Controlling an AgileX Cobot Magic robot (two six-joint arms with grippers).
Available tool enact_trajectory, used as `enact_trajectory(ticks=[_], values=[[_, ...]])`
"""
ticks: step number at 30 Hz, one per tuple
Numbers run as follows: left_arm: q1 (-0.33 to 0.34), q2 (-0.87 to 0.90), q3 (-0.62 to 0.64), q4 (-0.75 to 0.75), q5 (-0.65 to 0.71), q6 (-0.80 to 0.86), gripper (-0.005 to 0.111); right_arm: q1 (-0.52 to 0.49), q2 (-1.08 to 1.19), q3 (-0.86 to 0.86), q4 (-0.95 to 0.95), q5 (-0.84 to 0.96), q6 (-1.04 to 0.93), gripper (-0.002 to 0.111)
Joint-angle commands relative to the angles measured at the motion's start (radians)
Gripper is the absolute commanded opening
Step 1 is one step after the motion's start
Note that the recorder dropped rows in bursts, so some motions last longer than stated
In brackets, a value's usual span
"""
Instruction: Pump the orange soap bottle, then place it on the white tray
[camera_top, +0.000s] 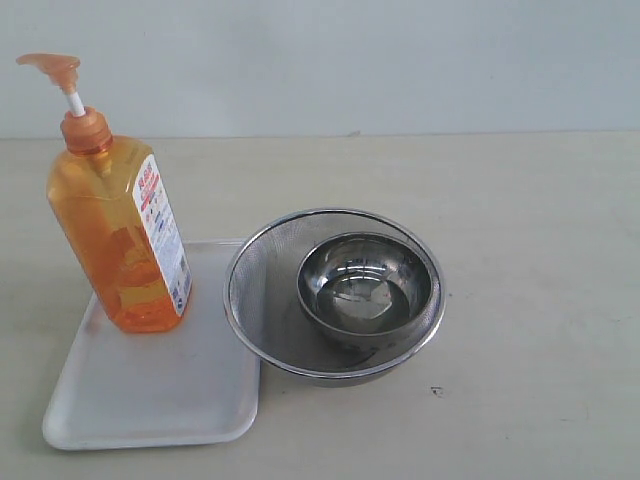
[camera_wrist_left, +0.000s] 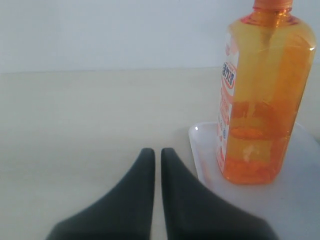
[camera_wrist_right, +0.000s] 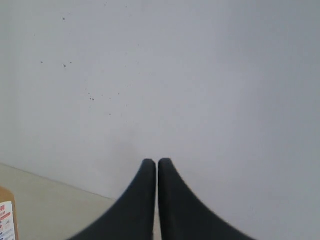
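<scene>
Both L pincer (camera_wrist_left: 157, 152) & R pincer (camera_wrist_right: 157, 162) tight together, empty, off orange soap bottle (camera_wrist_left: 260, 100)

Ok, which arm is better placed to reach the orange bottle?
Probably left: its view shows the translucent orange soap bottle close on the white plastic tray; the right barely glimpses it.

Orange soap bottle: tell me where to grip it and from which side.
Grip the orange soap bottle at mid-body, below the shoulder, probably level from the exterior view's left: it stands upright on the white tray, and the mesh strainer crowds its right.
</scene>
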Motion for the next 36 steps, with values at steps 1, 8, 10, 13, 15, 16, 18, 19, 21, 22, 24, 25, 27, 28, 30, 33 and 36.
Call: enact_trajectory(ticks=[1, 8, 10, 13, 15, 16, 18, 19, 21, 22, 24, 25, 27, 28, 30, 33, 36], values=[[-0.008, -0.001, 0.004, -0.011, 0.001, -0.004, 0.005, -0.003, -0.112, 0.079, 0.001, 0.023, 0.018, 0.000], [-0.008, -0.001, 0.004, -0.011, 0.001, -0.004, 0.005, -0.003, -0.150, 0.100, 0.001, -0.007, 0.035, 0.000], [-0.008, -0.001, 0.004, -0.011, 0.001, -0.004, 0.005, -0.003, -0.150, 0.100, 0.006, -0.003, 0.024, 0.000], [-0.008, -0.001, 0.004, -0.011, 0.001, -0.004, 0.005, -0.003, -0.150, 0.103, 0.223, 0.012, -0.173, 0.000], [-0.008, -0.001, 0.004, -0.011, 0.001, -0.004, 0.005, -0.003, -0.150, 0.120, 0.529, 0.024, -0.486, 0.000], [-0.008, -0.001, 0.004, -0.011, 0.001, -0.004, 0.005, -0.003, -0.150, 0.129, 0.657, 0.024, -0.667, 0.000], [-0.008, -0.001, 0.004, -0.011, 0.001, -0.004, 0.005, -0.003, -0.150, 0.157, 0.958, 0.019, -1.008, 0.000], [-0.008, -0.001, 0.004, -0.011, 0.001, -0.004, 0.005, -0.003, -0.152, 0.170, 1.046, 0.019, -1.115, 0.000], [-0.008, -0.001, 0.004, -0.011, 0.001, -0.004, 0.005, -0.003, -0.156, 0.190, 1.165, 0.019, -1.282, 0.000], [-0.008, -0.001, 0.004, -0.011, 0.001, -0.004, 0.005, -0.003, -0.158, 0.190, 1.165, 0.024, -1.282, 0.000], [-0.008, -0.001, 0.004, -0.011, 0.001, -0.004, 0.005, -0.003, -0.160, 0.190, 1.191, 0.026, -1.321, 0.000], [-0.008, -0.001, 0.004, -0.011, 0.001, -0.004, 0.005, -0.003, -0.160, 0.190, 1.241, 0.029, -1.372, 0.000], [-0.008, -0.001, 0.004, -0.010, -0.001, -0.004, 0.005, -0.003, -0.160, 0.190, 1.369, 0.060, -1.523, 0.000], [-0.008, -0.001, 0.004, -0.010, -0.001, -0.004, 0.005, -0.003, -0.160, 0.190, 1.382, 0.072, -1.547, 0.000], [-0.008, -0.001, 0.004, -0.010, -0.001, -0.004, 0.005, -0.003, -0.160, 0.190, 1.414, 0.090, -1.596, 0.000], [-0.008, -0.001, 0.004, -0.010, -0.001, -0.004, 0.005, -0.003, -0.160, 0.190, 1.534, 0.095, -1.748, 0.000], [-0.008, -0.001, 0.004, -0.010, 0.000, -0.004, 0.005, -0.003, -0.160, 0.190, 1.534, 0.101, -1.753, 0.000]])
